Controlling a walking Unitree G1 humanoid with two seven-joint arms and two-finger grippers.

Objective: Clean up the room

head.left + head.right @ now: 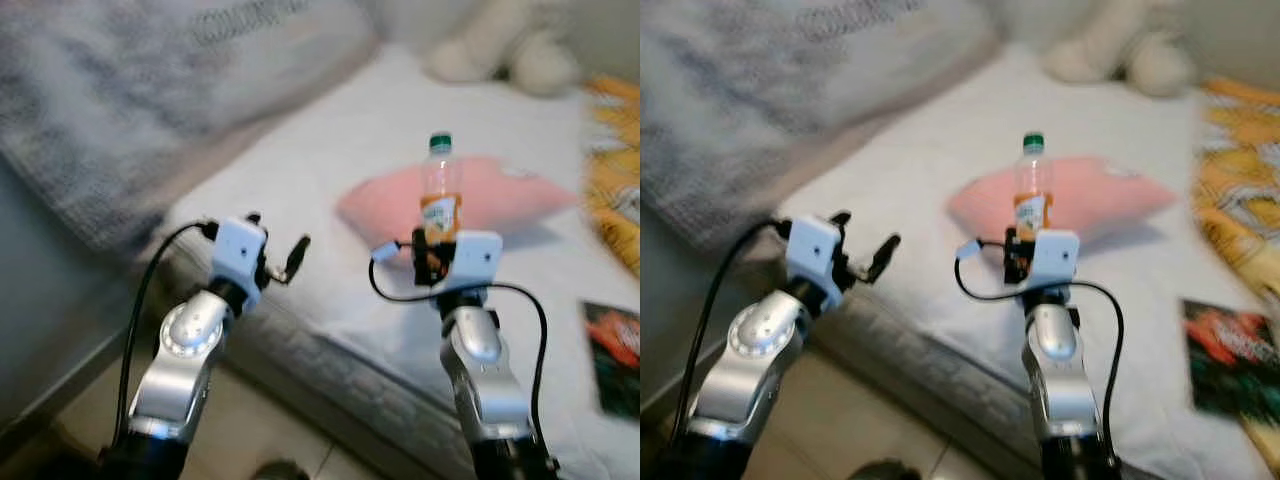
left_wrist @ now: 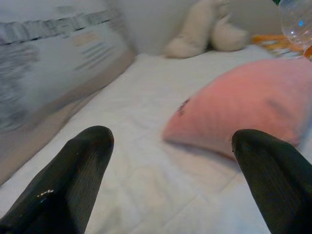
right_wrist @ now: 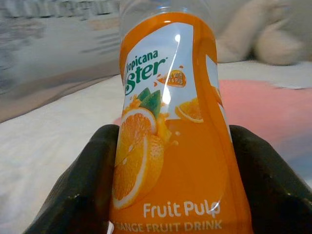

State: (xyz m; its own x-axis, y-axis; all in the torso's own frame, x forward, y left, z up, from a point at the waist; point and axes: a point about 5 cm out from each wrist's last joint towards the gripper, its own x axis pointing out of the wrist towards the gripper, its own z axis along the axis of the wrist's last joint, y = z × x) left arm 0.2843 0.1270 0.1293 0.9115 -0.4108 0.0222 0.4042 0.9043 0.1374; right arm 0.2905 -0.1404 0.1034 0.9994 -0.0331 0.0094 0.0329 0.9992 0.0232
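The light is soft and even, with a small shadow under the pink pillow [image 1: 470,205]. Everything but the bottle looks fuzzy, most of all far away. The bottle [image 3: 170,131] label has a shiny white streak.

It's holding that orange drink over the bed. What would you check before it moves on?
1. Bottle sits between both fingers of the right gripper: ok.
2. Bottle upright: ok.
3. Green cap on: ok.
4. Left gripper open and holding nothing: ok.
5. Bottle lifted off the pink pillow: cannot tell.
6. Place to put the bottle: cannot tell.
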